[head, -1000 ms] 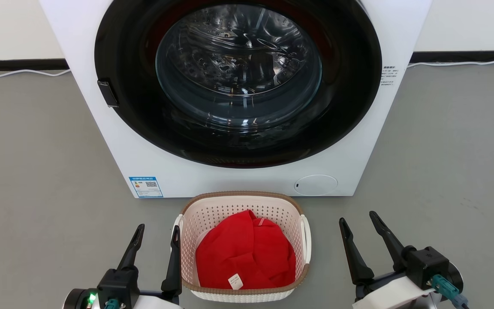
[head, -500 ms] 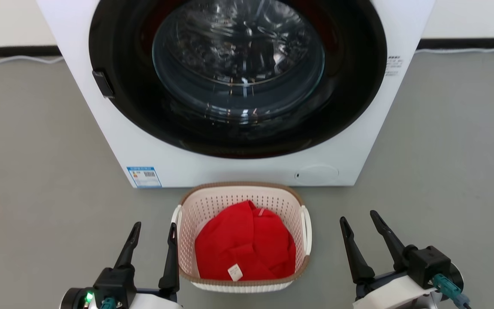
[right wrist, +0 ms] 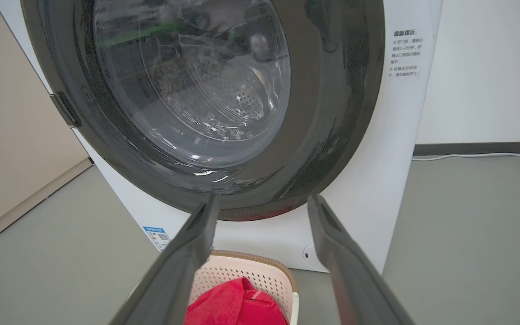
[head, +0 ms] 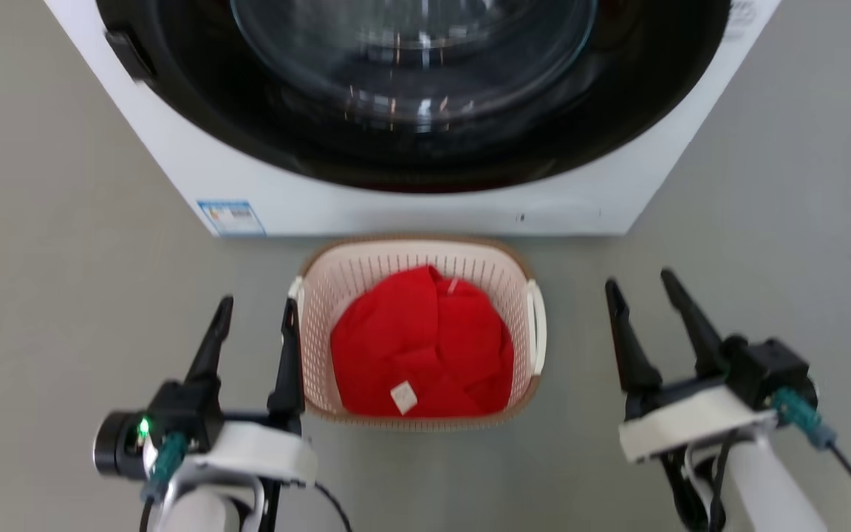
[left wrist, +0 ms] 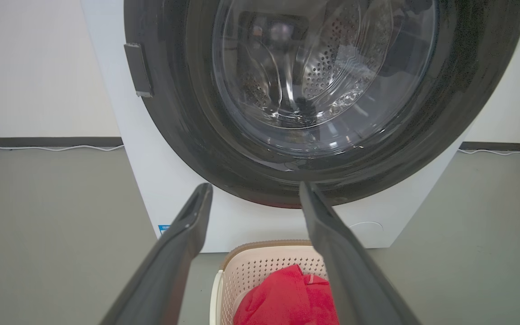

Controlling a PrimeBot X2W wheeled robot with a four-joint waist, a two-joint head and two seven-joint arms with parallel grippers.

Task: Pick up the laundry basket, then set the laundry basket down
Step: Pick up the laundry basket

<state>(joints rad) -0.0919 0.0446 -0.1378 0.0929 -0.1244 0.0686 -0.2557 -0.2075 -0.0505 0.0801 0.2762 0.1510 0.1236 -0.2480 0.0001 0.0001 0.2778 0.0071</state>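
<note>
The laundry basket [head: 322, 325], cream-white and perforated with a brown rim and white side handles, stands on the grey floor in front of the washing machine. A red garment [head: 425, 347] fills it. My left gripper [head: 257, 310] is open just left of the basket, its inner finger close beside the left handle. To the right of the basket, a clear gap away, my right gripper [head: 643, 284] is open too. The left wrist view shows the basket [left wrist: 260, 271] low between the left gripper [left wrist: 255, 192] fingers. In the right wrist view the basket [right wrist: 260, 275] lies under the right gripper [right wrist: 262, 201].
A white front-loading washing machine [head: 411, 207] with a big dark round door [head: 411, 89] stands right behind the basket. Grey floor [head: 63, 258] spreads to both sides. A white cable [left wrist: 57, 148] runs along the wall's dark baseboard.
The head camera has tilted down and moved closer, so the washer and basket sit higher in the picture. Both grippers stay open beside the basket.
</note>
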